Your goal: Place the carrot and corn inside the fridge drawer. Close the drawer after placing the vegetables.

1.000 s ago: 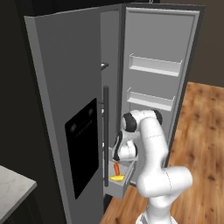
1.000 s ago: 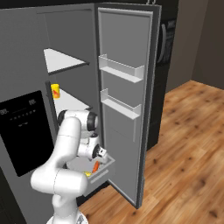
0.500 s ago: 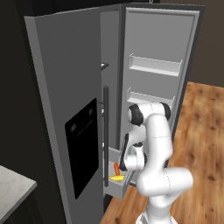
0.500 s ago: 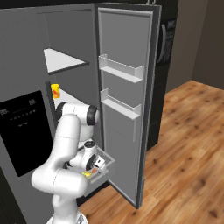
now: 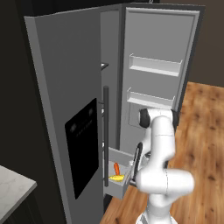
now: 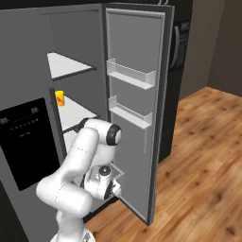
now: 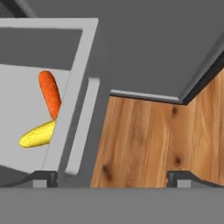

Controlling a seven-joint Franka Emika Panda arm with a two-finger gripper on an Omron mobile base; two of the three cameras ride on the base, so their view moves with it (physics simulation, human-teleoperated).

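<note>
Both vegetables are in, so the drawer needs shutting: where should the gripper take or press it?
On the fridge drawer, use the raised handle bar on its flat front. Come from the wooden floor side, since the front faces outward; the open gripper likely just needs to push inward.

The light grey fridge drawer [image 5: 114,183] stands pulled out at lower centre. Inside lie the orange carrot [image 7: 50,93] and, touching its lower end, the yellow corn [image 7: 37,134].

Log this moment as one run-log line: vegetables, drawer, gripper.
carrot: in drawer | corn: in drawer, beside carrot | fridge drawer: pulled out, not yet closed | gripper: open, empty, outside drawer front
</note>
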